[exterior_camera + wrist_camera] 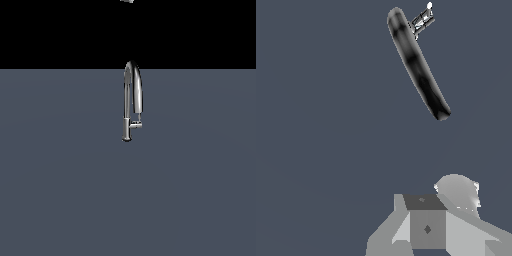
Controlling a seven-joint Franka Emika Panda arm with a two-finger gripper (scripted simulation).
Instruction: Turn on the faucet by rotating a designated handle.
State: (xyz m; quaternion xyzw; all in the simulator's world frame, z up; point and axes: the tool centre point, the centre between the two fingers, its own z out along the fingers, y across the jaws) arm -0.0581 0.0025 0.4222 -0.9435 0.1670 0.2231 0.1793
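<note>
The faucet (131,100) stands upright in the middle of the exterior view, a chrome gooseneck with a high arched spout. Its handle (136,125) is a short chrome stub jutting from the lower stem toward the exterior view's right. In the wrist view I look down on the faucet (417,64) as a dark curved tube, with the handle (422,20) small and bright beside its far end. Only a grey sliver of my gripper (127,1) shows at the top edge, well above the faucet. Grey parts of the gripper (426,225) fill the wrist view's near edge, and their spacing is unclear.
The faucet rises from a flat blue-grey surface (60,190) that fills the lower part of the exterior view. Behind it the background is black. Nothing else stands on the surface.
</note>
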